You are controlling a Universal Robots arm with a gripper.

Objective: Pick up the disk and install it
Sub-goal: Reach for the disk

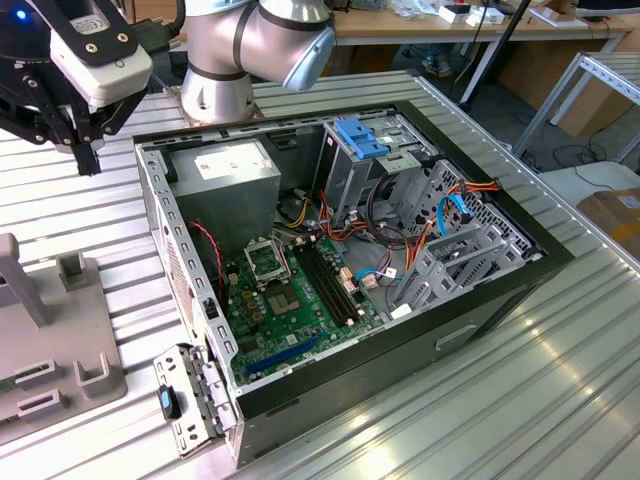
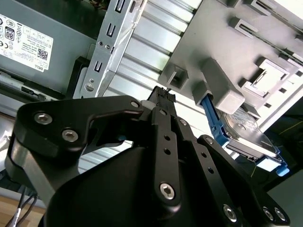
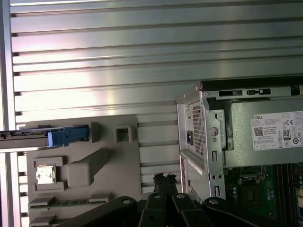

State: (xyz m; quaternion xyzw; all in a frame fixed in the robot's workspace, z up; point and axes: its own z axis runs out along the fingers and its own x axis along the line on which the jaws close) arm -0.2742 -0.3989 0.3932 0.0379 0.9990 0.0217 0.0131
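The disk [image 2: 246, 138] is a grey metal drive in a blue carrier frame. It stands on edge in a slot of the grey fixture block [image 2: 222, 56]. In the first wrist view the disk [image 3: 28, 137] appears edge-on, with its blue carrier end [image 3: 68, 135] at the fixture's slot. My gripper [image 1: 88, 160] hangs above the ribbed table, between the fixture and the open computer case. Its black fingers meet at one tip [image 2: 163, 93] with nothing between them, seen also in the first wrist view [image 3: 164, 178]. The gripper is well apart from the disk.
The open computer case [image 1: 500, 290] lies flat, with its motherboard [image 1: 290, 300], a grey power-supply box [image 1: 225, 170] and a metal drive cage under a blue bracket [image 1: 362, 135]. The grey fixture [image 1: 60, 370] lies at the exterior view's left. A small chip [image 3: 46, 174] rests in it.
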